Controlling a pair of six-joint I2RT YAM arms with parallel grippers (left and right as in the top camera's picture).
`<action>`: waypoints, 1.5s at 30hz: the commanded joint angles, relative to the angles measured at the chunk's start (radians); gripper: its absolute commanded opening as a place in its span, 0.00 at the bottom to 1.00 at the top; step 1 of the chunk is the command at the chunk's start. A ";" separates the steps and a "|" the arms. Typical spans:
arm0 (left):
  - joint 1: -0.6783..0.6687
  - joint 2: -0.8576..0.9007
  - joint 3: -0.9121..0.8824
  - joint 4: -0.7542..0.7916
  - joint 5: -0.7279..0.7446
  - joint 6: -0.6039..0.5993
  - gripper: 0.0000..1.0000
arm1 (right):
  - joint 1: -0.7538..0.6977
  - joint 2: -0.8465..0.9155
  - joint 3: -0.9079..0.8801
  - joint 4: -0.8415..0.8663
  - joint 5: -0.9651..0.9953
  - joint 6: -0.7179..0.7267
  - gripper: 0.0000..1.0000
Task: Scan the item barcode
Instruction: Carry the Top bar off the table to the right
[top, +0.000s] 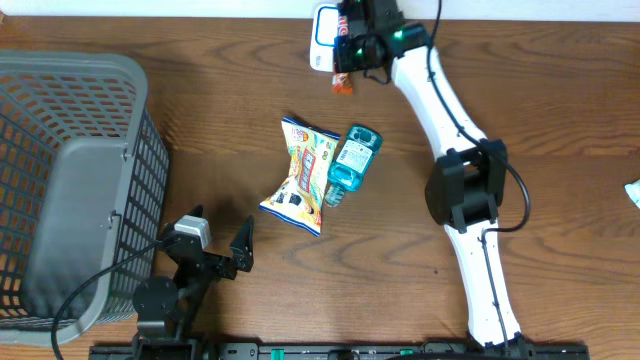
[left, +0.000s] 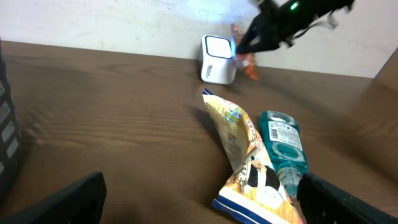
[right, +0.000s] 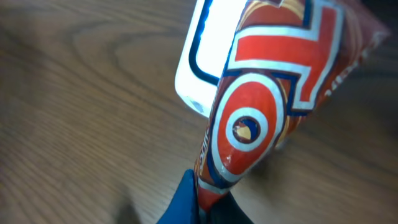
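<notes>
Overhead shows the basket (top: 60, 65); right wrist, the packet (right: 267, 93) close-up.

I see a red snack packet (right: 267, 93) with white and blue rings and a small yellow spot in the middle. My right gripper holds it tilted, right in front of the scanner (right: 208, 56). The scanner is a small white box with a black-edged window that glows bright, at the far edge of the table (top: 200, 100). The packet may touch it; I can't tell.
</notes>
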 joint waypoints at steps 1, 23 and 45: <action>0.003 -0.003 -0.019 -0.023 0.002 -0.005 0.98 | -0.070 -0.041 0.123 -0.133 0.028 -0.058 0.01; 0.003 -0.003 -0.019 -0.023 0.002 -0.005 0.98 | -0.763 -0.066 -0.278 -0.346 0.755 -0.009 0.01; 0.003 -0.003 -0.019 -0.023 0.002 -0.005 0.98 | -0.839 -0.374 -0.122 -0.509 0.031 0.268 0.99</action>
